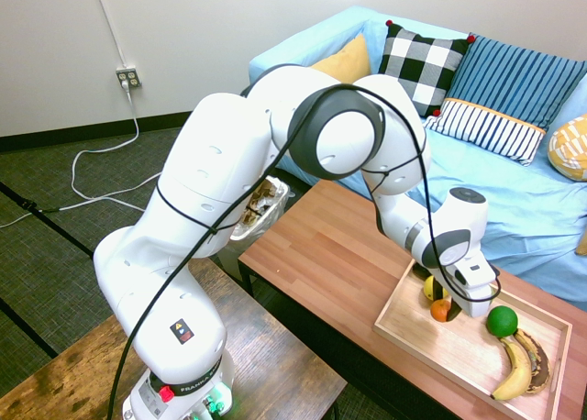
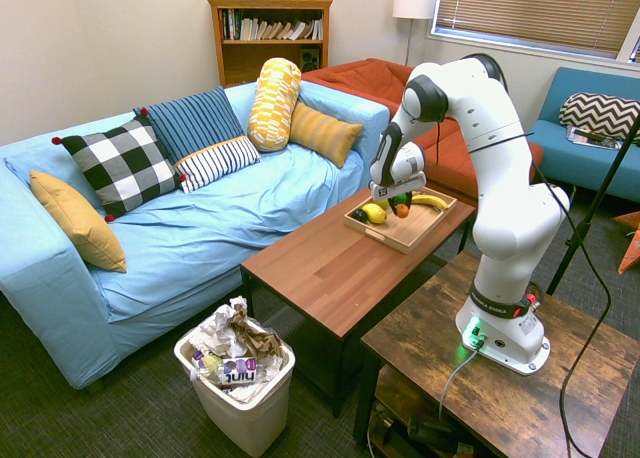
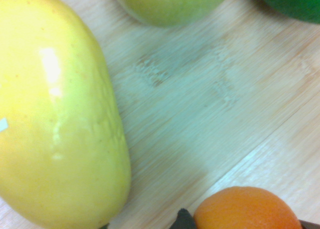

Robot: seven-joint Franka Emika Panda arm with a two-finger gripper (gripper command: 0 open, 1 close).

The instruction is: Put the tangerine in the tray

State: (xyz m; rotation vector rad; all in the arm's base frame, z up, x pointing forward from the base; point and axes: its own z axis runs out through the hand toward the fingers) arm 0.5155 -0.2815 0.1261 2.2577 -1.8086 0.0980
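While my gripper (image 1: 447, 311) held the tangerine (image 1: 440, 311), the tray (image 1: 454, 354) was under it

From far away, I had the fingers closed on this fruit. Beside it was the lemon (image 3: 60, 114), then the green apple (image 3: 172, 4) and the lime (image 1: 502, 321).

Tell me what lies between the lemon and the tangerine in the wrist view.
Only bare tray wood shows between the lemon and the tangerine, apart from a dark sliver beside the tangerine.
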